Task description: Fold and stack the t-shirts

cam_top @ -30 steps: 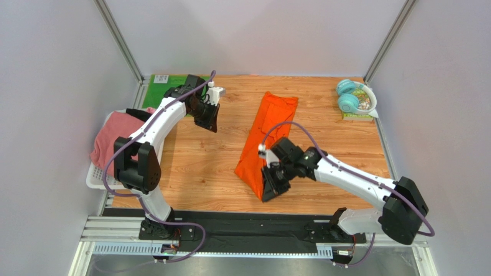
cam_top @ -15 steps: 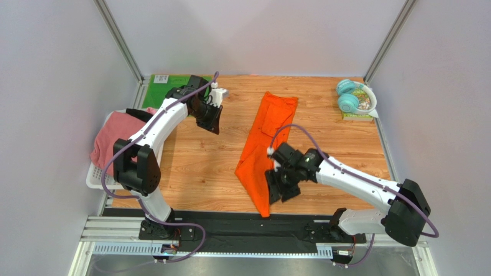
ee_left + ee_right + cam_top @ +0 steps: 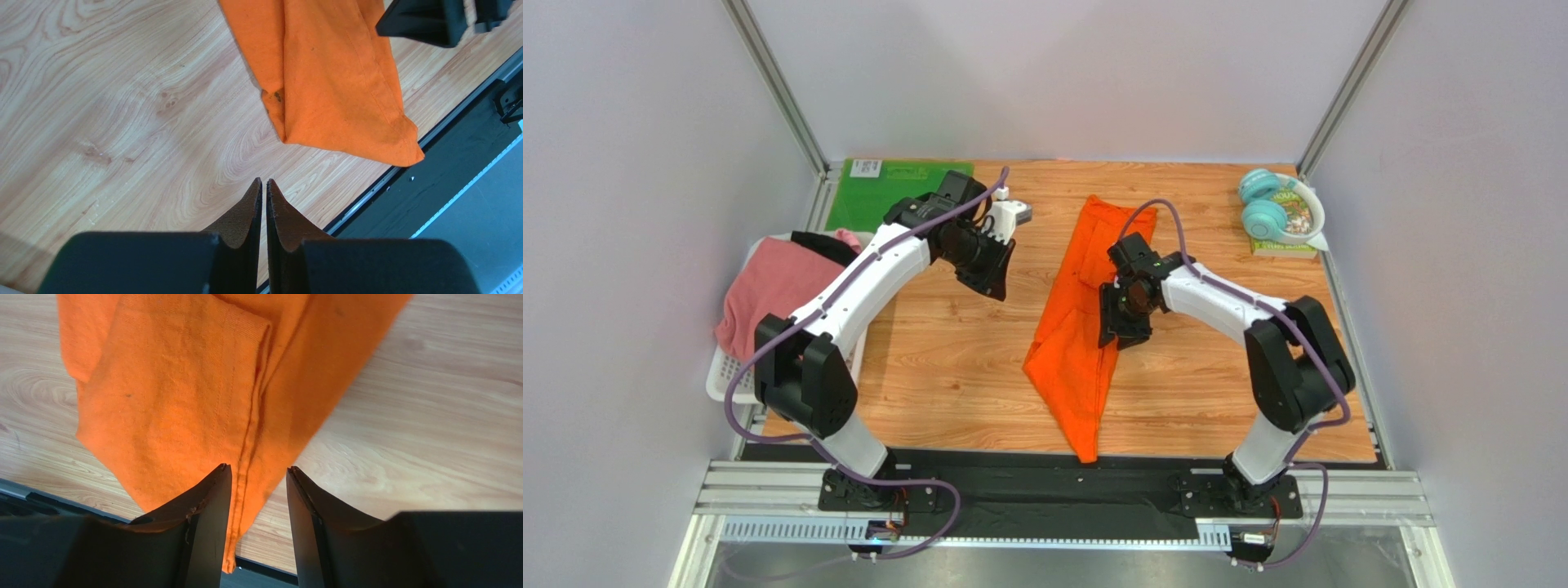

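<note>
Your right claw point(image 3: 258, 470) hangs part-open over the orange t-shirt point(image 3: 172, 392), empty; pinch one layer only and the fold could unravel. Your left claw point(image 3: 264, 184) is closed, empty.

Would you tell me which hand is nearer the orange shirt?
Right. The right hand is over the orange shirt; the left hand is over the table, off to its left.

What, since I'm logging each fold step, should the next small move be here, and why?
Probably lower the right gripper onto the orange t-shirt and close on its folded edge. Its jaws stand open just above that edge, the shirt lies on the table as a long strip not yet folded end to end, and the left gripper is shut over bare wood, holding nothing.
</note>
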Motion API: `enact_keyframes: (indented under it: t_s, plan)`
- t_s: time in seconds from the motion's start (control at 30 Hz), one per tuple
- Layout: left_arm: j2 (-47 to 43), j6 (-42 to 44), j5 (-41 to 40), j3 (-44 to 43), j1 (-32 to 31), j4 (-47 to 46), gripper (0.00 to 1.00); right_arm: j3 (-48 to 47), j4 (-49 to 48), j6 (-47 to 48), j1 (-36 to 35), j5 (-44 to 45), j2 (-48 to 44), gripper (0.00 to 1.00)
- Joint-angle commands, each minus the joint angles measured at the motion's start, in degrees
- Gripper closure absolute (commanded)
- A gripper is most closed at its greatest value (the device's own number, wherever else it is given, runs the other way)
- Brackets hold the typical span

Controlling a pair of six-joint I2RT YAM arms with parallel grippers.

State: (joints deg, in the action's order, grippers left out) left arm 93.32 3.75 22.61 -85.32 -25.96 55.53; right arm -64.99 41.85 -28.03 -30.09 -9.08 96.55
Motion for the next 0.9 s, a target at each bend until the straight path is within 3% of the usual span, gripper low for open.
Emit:
enact_keyframes:
  t_s: [0.0,0.4,0.53,0.87]
  plan:
    - [-1.4,-0.1,-0.7,0.3,0.0,0.1,0.89,-4.0,-5.2,2.0,0.0,-6.0,4.0,0.58]
    - [-1.1,-0.1,-0.9,-0.3,0.1,-0.1,0.89,-4.0,-7.5,1.8,0.0,-9.0,7.9,0.63]
    - [-1.4,0.1,-1.2,-0.3,0.1,-0.1,0.89,-3.7,-8.3,1.6,0.0,-9.6,8.2,0.69]
    - [-2.2,0.3,-1.4,-0.3,0.1,0.0,0.89,-3.6,-5.7,2.8,0.0,-8.3,7.1,0.66]
